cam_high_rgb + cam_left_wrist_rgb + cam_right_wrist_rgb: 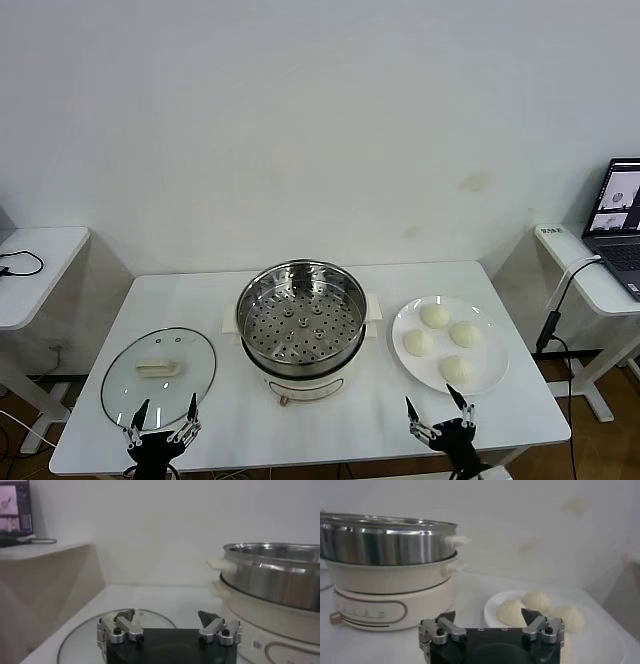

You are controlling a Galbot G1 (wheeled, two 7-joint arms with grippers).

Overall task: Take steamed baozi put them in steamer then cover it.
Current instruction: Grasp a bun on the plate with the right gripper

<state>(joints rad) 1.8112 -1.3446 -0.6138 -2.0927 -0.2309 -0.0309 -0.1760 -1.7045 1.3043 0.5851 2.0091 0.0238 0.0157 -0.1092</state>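
1. Head view: the round stainless-steel steamer (300, 318) with perforated tray stands at the centre of the white table (330, 430), uncovered.
2. Four small white steamed baozi (434, 316) lie on a flat white round plate (496, 370), right of the steamer and just beyond the right gripper (430, 405), which hovers at the table's near edge, fingers spread and empty.
3. The round clear glass cover (158, 375) with cream handle lies flat left of the steamer; the left gripper (165, 410) hovers at its near rim, likewise released (nothing between its fingers).
4. Left wrist view adds the left gripper (167, 617) above the cover's rim (75, 640) and the steamer's cream base (260, 625).
5. Right wrist view shows the right gripper (492, 617) before the baozi (536, 600), of which only three can be told there, and the base's front panel, seen only small from the head.
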